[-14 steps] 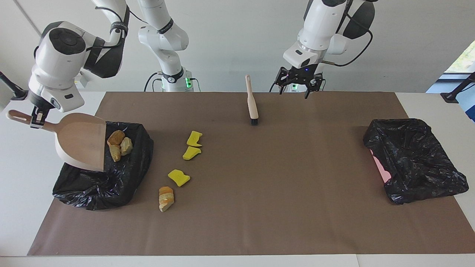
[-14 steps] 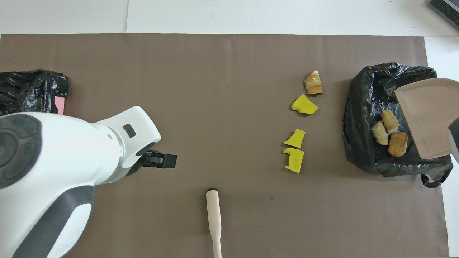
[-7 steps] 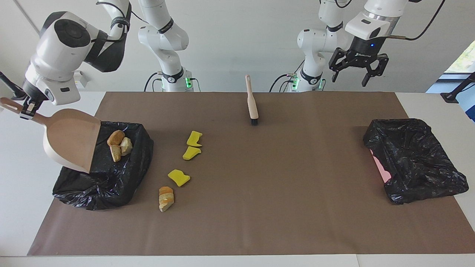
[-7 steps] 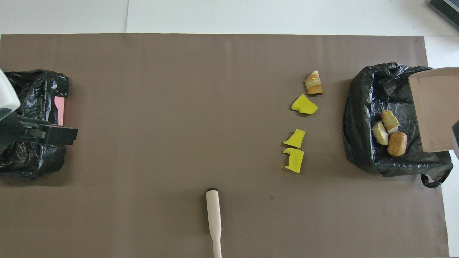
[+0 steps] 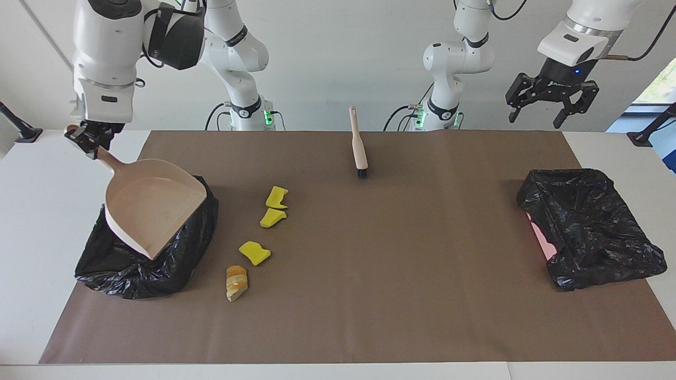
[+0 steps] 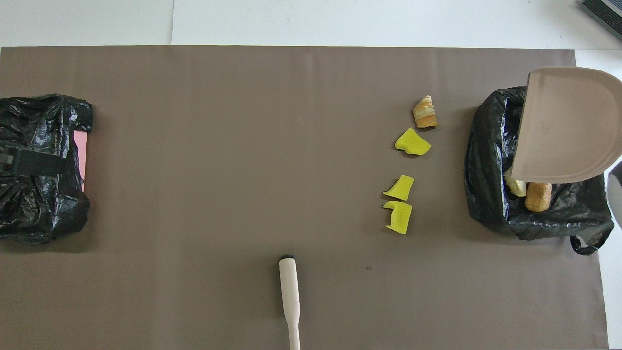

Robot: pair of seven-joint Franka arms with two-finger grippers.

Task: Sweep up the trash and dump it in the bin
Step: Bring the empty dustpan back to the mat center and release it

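Right gripper, fingers clamped on the dustpan handle, holds the empty pan over the bin at the right arm's end of the desk. Four scraps lie on the mat beside that bin. Left gripper, fingers spread and empty, hangs over the other bin. The brush, long axis pointing away from the robots, lies at mid-edge nearest them.

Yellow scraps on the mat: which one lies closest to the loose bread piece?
The yellow scrap lying alone, right beside the bread piece and farthest from the robots. The other two yellow scraps sit together as a pair, nearer the robots.
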